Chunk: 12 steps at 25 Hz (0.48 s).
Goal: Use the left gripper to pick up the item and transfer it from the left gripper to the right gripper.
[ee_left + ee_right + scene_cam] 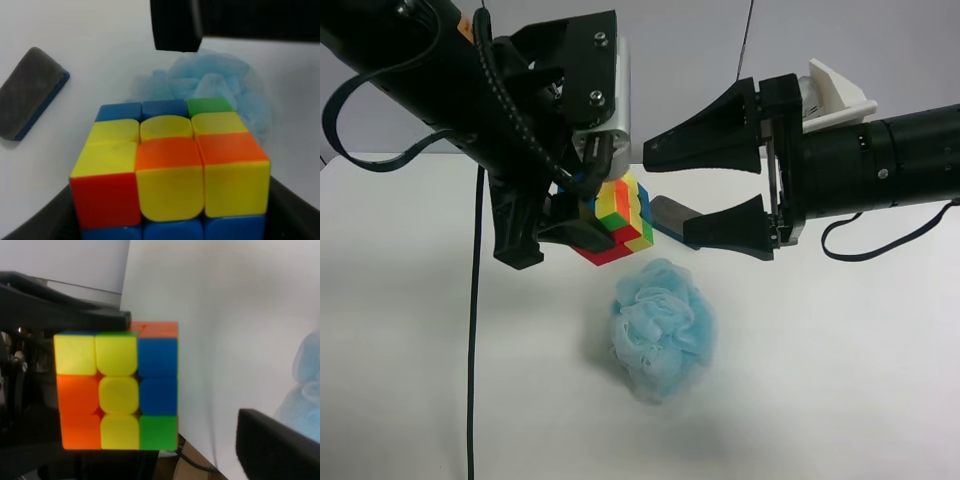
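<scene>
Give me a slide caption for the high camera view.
Left gripper holds the multicoloured puzzle cube aloft, facing the open right gripper, above a pale blue mesh puff.

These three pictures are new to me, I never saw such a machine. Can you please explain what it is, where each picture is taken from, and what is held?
It is a robot with two black arms, each ending in a two-fingered claw. The wide picture comes from a camera mounted high above a white table. The other two come from small cameras on the wrists, so they look along the claws.

The left gripper, on the arm with the silver-grey plate, holds a small multicoloured puzzle cube in the air. The right gripper is open, its fingers pointing at the cube but not touching it.

On the table lies a pale blue mesh puff. A flat grey eraser block also lies there, seen best from the left wrist.
</scene>
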Each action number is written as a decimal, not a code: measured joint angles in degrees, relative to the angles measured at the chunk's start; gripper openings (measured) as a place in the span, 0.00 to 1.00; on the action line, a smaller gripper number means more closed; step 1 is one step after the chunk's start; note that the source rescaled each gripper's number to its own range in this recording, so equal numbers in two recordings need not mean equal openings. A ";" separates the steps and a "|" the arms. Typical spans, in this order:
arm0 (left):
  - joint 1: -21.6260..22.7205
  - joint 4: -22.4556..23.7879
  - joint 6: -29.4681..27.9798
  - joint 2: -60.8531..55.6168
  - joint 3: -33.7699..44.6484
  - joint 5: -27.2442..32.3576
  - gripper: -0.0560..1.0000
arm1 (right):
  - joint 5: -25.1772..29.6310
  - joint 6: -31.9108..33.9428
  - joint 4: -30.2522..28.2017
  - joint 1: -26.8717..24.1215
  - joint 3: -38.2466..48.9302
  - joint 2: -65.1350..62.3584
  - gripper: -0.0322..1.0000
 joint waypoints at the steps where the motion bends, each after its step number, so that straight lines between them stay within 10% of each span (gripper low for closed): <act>1: 0.00 0.00 0.15 0.00 0.00 0.08 0.05 | 0.00 0.00 0.29 0.00 0.00 0.13 1.00; 12: 0.00 -0.10 0.33 0.00 0.00 0.48 0.05 | -4.90 -3.48 5.08 6.06 0.00 2.95 1.00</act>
